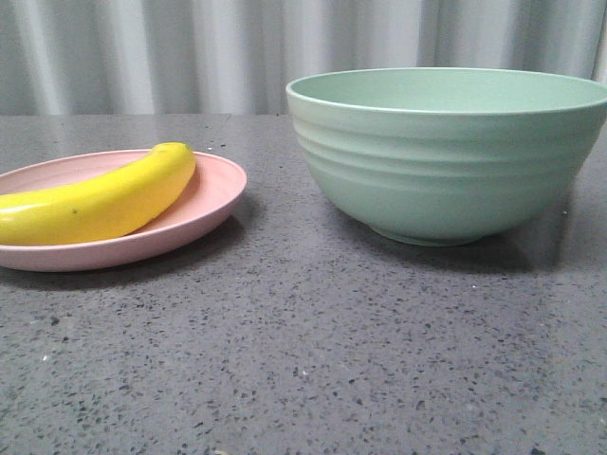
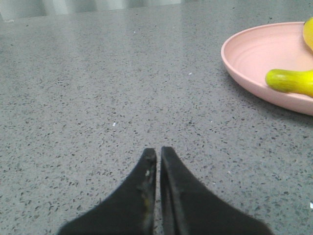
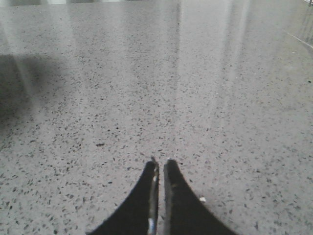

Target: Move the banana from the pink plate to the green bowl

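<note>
The banana (image 1: 100, 204) lies on the pink plate (image 1: 213, 194), its long axis running from 8 to 2 o'clock in the front view. The left gripper (image 2: 157, 152), fingers pressed together and empty, has it at 2 o'clock and is probably nearer. The right gripper (image 3: 161, 164), also closed, sees only the speckled table (image 3: 146, 88). Only the front view shows the green bowl (image 1: 446, 161).

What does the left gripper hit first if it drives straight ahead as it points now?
Probably nothing but bare table. The shut left gripper points across open countertop; the pink plate with the banana sits off to one side of that line, though depth is hard to judge.
</note>
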{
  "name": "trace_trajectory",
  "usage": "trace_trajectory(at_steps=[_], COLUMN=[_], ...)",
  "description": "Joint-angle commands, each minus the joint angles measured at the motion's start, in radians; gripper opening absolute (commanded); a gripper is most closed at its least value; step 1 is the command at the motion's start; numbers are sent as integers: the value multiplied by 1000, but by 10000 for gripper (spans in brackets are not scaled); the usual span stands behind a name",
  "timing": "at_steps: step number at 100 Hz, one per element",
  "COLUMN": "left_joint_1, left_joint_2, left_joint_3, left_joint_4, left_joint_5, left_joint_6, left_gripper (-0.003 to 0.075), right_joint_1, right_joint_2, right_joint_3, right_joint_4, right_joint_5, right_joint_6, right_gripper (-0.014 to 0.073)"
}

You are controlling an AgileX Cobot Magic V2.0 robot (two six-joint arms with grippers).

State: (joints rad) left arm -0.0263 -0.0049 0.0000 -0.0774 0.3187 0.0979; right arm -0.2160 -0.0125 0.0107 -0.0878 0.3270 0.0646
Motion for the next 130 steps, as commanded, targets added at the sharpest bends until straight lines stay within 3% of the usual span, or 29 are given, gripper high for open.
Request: trace_trajectory(at_steps=[1, 70, 103, 130], left_joint_1=[2, 2, 2, 2], left_joint_2=[-27, -27, -27, -27], left_joint_3=[11, 11, 11, 11], left_joint_4=[-3, -3, -3, -3], left_joint_5=[-62, -62, -154, -157], left_joint_6=[-11, -11, -11, -11], left_gripper=[-20, -20, -20, -20], right_joint_1=[-6, -4, -4, -4], right_joint_2=[-19, -19, -19, -19], right_joint_3=[21, 21, 21, 21], right_joint_4=[-3, -3, -3, -3], right_joint_5=[-20, -20, -22, -103], right_joint_6=[-8, -8, -8, -8], right_gripper=[-71, -71, -71, -71])
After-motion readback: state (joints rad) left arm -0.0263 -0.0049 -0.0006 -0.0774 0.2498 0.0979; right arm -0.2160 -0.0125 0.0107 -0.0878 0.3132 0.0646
